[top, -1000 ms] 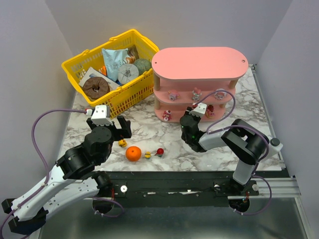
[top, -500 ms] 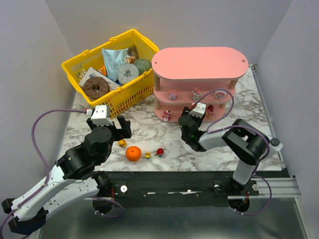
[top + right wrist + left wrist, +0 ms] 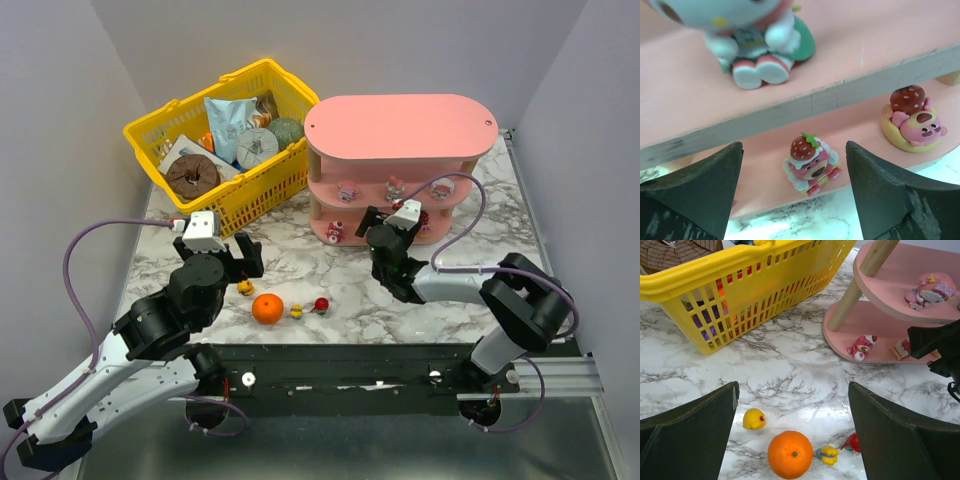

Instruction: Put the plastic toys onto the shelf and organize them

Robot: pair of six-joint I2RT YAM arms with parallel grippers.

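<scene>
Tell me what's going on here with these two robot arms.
They're sorting small plastic toys onto the pink shelf. The right gripper is open and empty, right up at the shelf's lower boards, facing a strawberry bear toy already placed there. The left gripper hangs open above the table, where a yellow toy and two more lie beside an orange ball, not yet shelved.

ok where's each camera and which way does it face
top external: above, behind the bases, looking down on the table; both arms show
left wrist: low, facing yellow basket and shelf; open left gripper frames it
right wrist: close on the shelf's lower tiers; open right gripper below
shared: top and left wrist both show the orange ball
</scene>
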